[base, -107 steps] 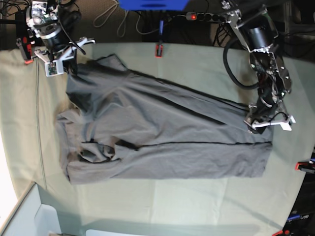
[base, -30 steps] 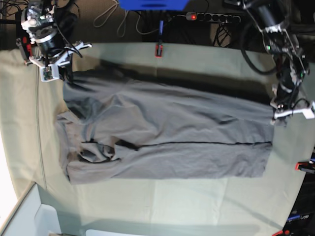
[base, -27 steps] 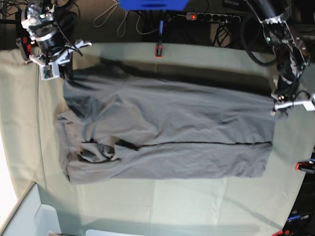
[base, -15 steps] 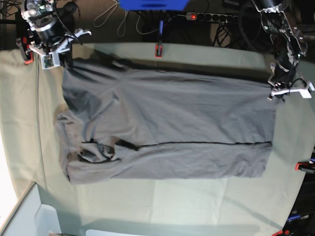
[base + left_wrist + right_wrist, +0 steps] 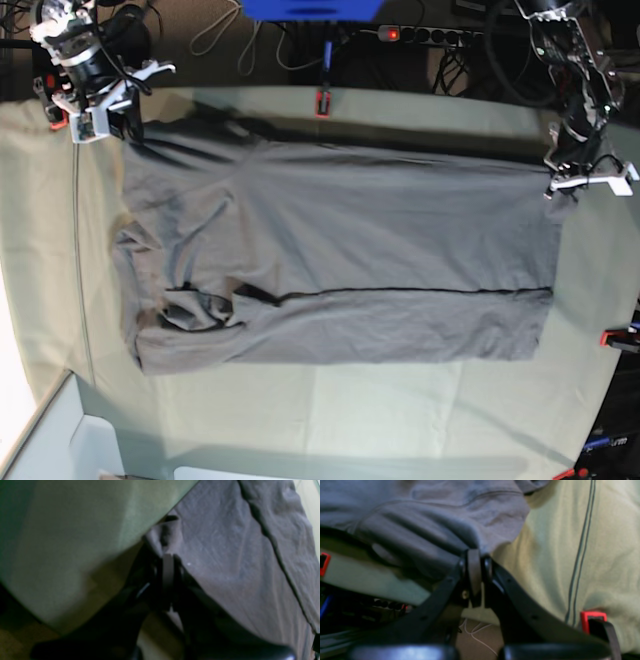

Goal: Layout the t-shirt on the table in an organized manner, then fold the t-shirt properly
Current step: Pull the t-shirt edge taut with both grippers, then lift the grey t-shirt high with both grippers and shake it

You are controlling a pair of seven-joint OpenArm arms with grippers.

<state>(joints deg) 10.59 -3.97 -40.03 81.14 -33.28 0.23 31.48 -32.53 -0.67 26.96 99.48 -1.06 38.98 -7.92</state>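
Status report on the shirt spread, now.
Left gripper shut on the t-shirt hem corner; right gripper shut on its shoulder end. Shirt stretched between them over the table, near half folded over. Nothing in the way.

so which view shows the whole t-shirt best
The base view: the t-shirt lies spread across the table, outline visible. The left wrist view shows only a pinched corner and a broad stretch of the shirt; the right wrist view only bunched fabric at the jaws.

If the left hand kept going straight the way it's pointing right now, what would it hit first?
The left hand is already shut on the edge of the dark grey t-shirt, so more of that shirt lies straight ahead of it, with the green table cloth beside it. Depth is hard to judge here.
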